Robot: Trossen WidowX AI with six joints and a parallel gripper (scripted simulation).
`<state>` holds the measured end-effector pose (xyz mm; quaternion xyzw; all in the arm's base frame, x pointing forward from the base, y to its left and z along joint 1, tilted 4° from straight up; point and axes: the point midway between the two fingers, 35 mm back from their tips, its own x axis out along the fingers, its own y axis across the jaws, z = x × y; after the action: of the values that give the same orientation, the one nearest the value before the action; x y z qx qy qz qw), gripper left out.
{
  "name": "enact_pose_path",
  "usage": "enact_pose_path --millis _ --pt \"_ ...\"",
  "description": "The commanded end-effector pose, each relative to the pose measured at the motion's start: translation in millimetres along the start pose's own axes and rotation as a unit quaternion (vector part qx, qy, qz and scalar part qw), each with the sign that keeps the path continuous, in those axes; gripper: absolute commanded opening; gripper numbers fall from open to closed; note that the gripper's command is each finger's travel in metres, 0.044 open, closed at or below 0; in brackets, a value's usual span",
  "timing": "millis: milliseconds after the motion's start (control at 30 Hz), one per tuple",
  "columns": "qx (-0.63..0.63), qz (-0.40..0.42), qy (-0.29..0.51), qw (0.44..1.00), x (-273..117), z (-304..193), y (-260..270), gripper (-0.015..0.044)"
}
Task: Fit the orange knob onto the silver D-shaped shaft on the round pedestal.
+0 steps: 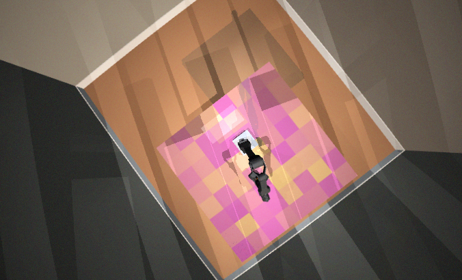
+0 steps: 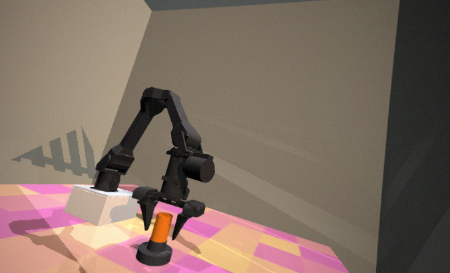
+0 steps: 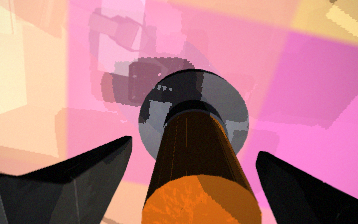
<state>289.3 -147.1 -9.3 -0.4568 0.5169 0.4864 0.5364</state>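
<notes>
The orange knob (image 2: pixel 162 226) (image 3: pixel 201 200) stands upright on the dark neck of the round pedestal (image 2: pixel 154 256) (image 3: pixel 236 107). Its lower end meets the top of the neck, with no silver shaft showing between them in the exterior view. The hole and the flat sides are hidden. My gripper (image 2: pixel 160 234) (image 3: pixel 194 150) is open. Its two fingers stand on either side of the knob, with a gap on each side, and do not touch it. In the top view the arm hides the knob and pedestal.
The arm's white base block (image 1: pixel 237 141) (image 2: pixel 84 206) stands behind and left of the pedestal in the exterior view. The pedestal stands on the pink and yellow checkered surface (image 1: pixel 232 205) (image 2: pixel 220 249), crossed by shadows.
</notes>
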Motion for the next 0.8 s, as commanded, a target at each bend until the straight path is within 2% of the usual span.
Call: enact_pose_path --millis 0,200,400,767 --pt "0.000 0.000 0.000 1.000 0 0 0 0.0440" --pt "0.000 0.000 0.000 1.000 -3 0 -1 0.0440" --pt "0.000 0.000 0.000 1.000 -94 0 0 0.0440" --pt "0.000 0.000 0.000 1.000 -97 -1 -5 0.0440"
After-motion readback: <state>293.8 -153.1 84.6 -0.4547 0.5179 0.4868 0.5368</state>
